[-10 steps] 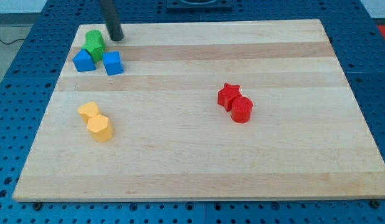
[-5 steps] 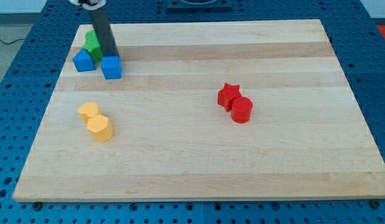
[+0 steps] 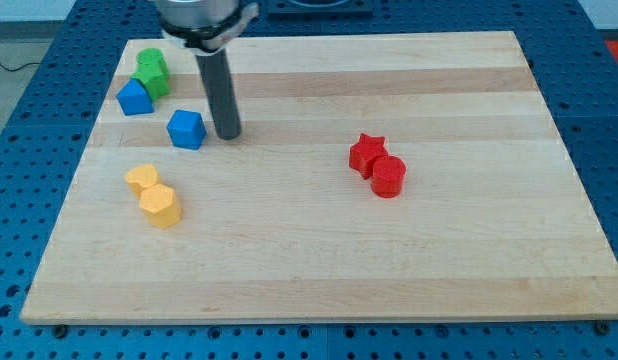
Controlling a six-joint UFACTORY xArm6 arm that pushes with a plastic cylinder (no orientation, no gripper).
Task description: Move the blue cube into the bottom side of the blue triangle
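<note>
The blue cube (image 3: 187,129) lies on the wooden board (image 3: 319,250), below and to the right of the blue triangle (image 3: 134,97). A gap separates the two. My tip (image 3: 228,134) stands just right of the blue cube, close to its right face; I cannot tell if it touches. The rod rises from there toward the view's top.
A green block (image 3: 151,70) sits against the blue triangle's upper right. Two yellow blocks (image 3: 152,194) lie at the left, below the cube. A red star (image 3: 367,152) and a red cylinder (image 3: 387,176) sit together right of centre.
My tip has moved from the top left corner down and to the right. The blue cube has shifted down the board, away from the triangle.
</note>
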